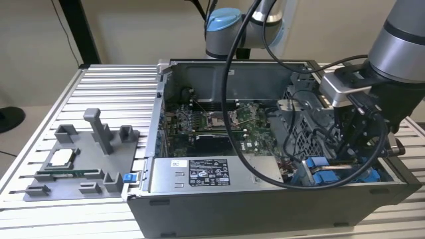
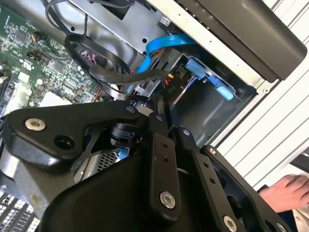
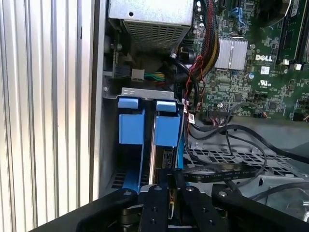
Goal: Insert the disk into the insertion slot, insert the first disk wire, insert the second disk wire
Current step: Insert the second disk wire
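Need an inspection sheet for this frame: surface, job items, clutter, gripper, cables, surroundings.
Surface: ribbed aluminium table.
Job's things: insertion slot with blue plastic parts in the open computer case; disk not clearly told apart.
Clutter: grey fixture tray at the exterior view's left.
Grippers: gripper low over the slot; state unclear.
Cables: black cable beside the slot; blue cable.
Surroundings: a hand at the table edge.

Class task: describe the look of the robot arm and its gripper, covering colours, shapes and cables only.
In the exterior view the arm is a silver-grey tube, with a light blue cap on a joint behind the case. A silver block sits at its wrist, and thick black cables loop down from the arm. In both wrist views the gripper is black, built of flat linkage bars joined by silver screws.
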Motion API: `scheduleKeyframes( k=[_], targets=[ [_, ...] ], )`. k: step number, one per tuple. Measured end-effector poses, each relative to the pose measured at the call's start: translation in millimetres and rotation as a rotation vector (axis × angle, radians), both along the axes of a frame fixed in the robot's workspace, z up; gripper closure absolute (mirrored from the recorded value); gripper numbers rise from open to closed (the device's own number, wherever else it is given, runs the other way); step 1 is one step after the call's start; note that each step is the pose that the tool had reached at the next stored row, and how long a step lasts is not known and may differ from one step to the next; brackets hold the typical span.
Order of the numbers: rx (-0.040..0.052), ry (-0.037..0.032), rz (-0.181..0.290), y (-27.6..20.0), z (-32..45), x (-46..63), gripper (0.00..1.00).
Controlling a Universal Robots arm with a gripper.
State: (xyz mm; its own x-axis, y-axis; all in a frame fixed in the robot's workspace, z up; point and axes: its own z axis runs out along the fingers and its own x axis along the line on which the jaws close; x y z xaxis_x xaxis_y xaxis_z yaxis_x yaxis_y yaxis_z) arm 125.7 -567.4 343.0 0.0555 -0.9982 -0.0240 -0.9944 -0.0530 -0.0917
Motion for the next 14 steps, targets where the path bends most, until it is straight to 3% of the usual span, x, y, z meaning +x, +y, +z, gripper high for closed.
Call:
scheduleKeyframes(
  k=[14],
  targets=[
    [0.0006, -0.0010, -0.010, 1.3, -2.0, -0.1, 1.00]
  ],
)
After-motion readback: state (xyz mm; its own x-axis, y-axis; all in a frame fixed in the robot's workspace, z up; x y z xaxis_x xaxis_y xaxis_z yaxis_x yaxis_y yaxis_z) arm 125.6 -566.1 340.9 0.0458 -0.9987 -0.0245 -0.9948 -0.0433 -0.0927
